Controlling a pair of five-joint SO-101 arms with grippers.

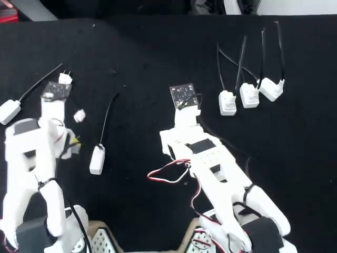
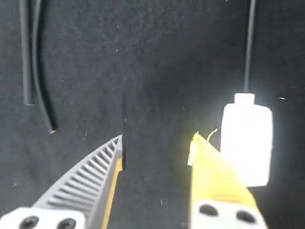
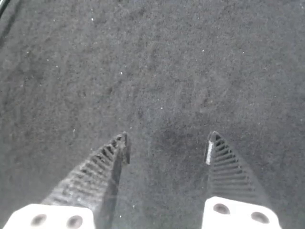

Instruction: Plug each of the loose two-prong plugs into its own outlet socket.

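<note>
My left gripper [image 2: 155, 143] is open over the black cloth, with nothing between the grey finger [image 2: 102, 160] and the yellow finger [image 2: 209, 164]. A white outlet block [image 2: 247, 143] on a black cord lies just outside the yellow finger. From above, a white block [image 1: 97, 158] lies beside the left arm. A small two-prong plug [image 1: 65, 78] rests at the back left, and a small white piece [image 1: 79, 115] sits nearer. My right gripper [image 3: 167, 143] is open above bare cloth. Three corded white blocks [image 1: 249, 96] stand at the back right.
Another white block [image 1: 9, 110] with a cord lies at the far left edge. Two loose black cable ends [image 2: 40, 95] lie beyond the left gripper. Red and white wires [image 1: 168, 174] loop beside the right arm. The black cloth [image 1: 142, 63] covers the table.
</note>
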